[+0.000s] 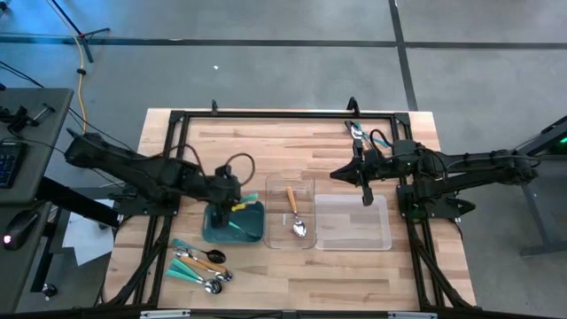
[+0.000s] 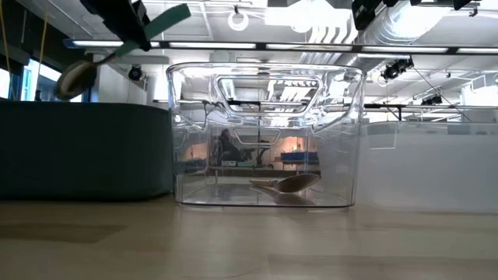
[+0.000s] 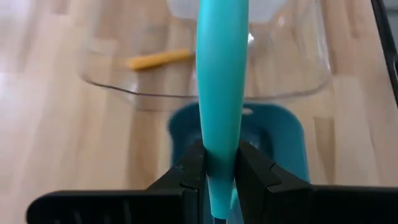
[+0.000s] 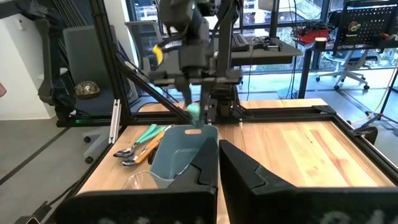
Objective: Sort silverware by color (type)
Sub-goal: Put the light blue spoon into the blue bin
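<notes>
My left gripper (image 1: 232, 206) hangs over the teal bin (image 1: 252, 232), shut on a teal-handled spoon (image 2: 167, 21). The spoon's head (image 2: 75, 78) shows lowest in the low view. More silverware (image 1: 200, 264), with teal and orange handles, lies in a pile near the table's front left. An orange-handled spoon (image 1: 295, 213) lies flat in the middle clear tray (image 1: 274, 241). My right gripper (image 1: 366, 198) is shut on nothing, level above the far edge of the right clear tray (image 1: 353, 239). My left gripper pinches the spoon's teal handle (image 3: 221, 124) between its two fingers (image 3: 189, 171), about midway along it. The fingers slant down from the table's left. The spoon is lifted clear above the teal bin and tilted, head low and handle end high.
The teal bin and the two clear trays stand side by side across the table's middle. The black frame (image 1: 266, 115) runs along the table's edges. Bare wood shows at the far side and at the front right (image 1: 354, 275).
</notes>
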You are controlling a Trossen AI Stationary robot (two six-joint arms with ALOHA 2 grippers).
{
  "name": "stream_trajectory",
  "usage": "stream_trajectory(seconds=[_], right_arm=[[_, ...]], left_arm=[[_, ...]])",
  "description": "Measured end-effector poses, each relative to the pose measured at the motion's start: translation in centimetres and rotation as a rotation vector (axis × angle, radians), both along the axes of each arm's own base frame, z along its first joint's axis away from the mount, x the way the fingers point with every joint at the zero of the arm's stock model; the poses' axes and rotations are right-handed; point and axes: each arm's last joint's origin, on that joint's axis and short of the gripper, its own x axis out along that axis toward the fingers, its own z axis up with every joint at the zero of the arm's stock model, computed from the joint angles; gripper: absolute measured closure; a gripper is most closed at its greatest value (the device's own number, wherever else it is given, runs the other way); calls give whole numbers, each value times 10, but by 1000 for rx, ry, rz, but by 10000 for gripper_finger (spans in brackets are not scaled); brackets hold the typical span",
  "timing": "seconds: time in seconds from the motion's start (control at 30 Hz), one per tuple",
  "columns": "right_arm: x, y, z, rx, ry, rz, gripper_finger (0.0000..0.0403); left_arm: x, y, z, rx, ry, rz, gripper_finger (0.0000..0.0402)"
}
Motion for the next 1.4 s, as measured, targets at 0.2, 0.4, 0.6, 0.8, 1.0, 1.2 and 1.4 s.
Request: stream_trajectory(seconds=[0.2, 0.4, 0.6, 0.8, 1.0, 1.2, 1.4], right_arm=[[0, 0, -1, 0, 9, 0, 403], [0, 0, -1, 0, 11, 0, 403], [0, 0, -1, 0, 13, 0, 403], [0, 0, -4, 0, 38, 0, 403], [-1, 0, -5, 0, 49, 0, 403], [-1, 0, -5, 0, 54, 0, 403], [-1, 0, -5, 0, 55, 0, 403]], left_arm=[[17, -10, -27, 19, 131, -61, 360], [34, -16, -58, 65, 259, -112, 360], [45, -19, -84, 105, 356, -141, 360], [49, -21, -95, 127, 400, -182, 360], [50, -22, -101, 132, 430, -238, 358], [52, -23, -108, 125, 455, -257, 333], [52, -22, -108, 124, 458, -260, 307]])
